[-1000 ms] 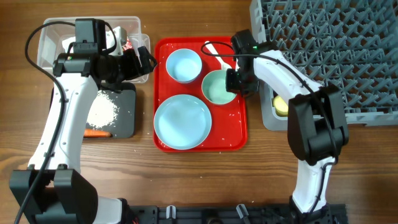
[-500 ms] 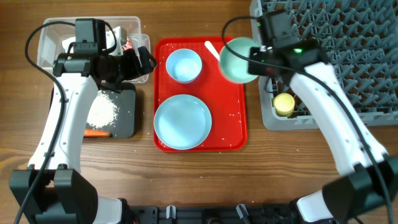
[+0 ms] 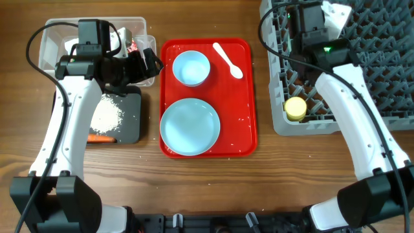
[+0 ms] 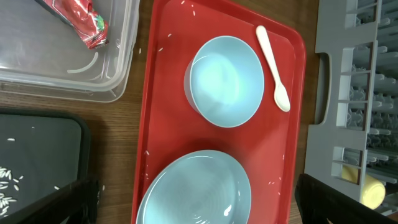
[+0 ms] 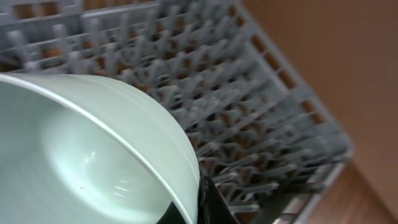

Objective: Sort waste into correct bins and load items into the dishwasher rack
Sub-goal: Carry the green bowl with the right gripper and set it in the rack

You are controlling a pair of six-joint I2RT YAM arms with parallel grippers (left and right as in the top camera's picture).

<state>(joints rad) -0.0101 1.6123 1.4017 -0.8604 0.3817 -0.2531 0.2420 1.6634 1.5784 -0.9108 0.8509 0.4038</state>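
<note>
Teal bowl [image 5: 93, 155] sits in the grip of the right gripper [image 5: 203, 200], whose jaws are clamped on its rim. In the right wrist view it fills the left of the frame, tipped on edge, with the grey pegs of the dishwasher rack [image 3: 388, 65] behind it. From overhead this is the upper right of the frame, over the rack's top left part. Whether the bowl touches the pegs cannot be told. The yellow cup [image 3: 295, 108] sits in the rack's lower left corner compartment.

The red tray [image 3: 249, 97] lies in the middle of the frame, just left of the rack. On it are the second small bowl [image 3: 191, 67] at the upper left and the white spoon [image 3: 228, 59] at the upper right, lying diagonally and apart from that bowl. The large plate [image 3: 189, 127] is below, just beside the bowl. A few stray grains [image 4: 160, 50] dot the tray.

The left gripper [image 3: 147, 65] hangs with its jaws spread wide, holding nothing, over the right edge of the clear tub [image 3: 48, 55] in the upper left. The red wrapper [image 4: 87, 25] lies inside the tub at its right end. Below the tub, the black tray [image 3: 131, 123] holds a heap of white rice [image 3: 107, 115]. The orange carrot [image 3: 100, 138] lies at the black tray's lower edge.
</note>
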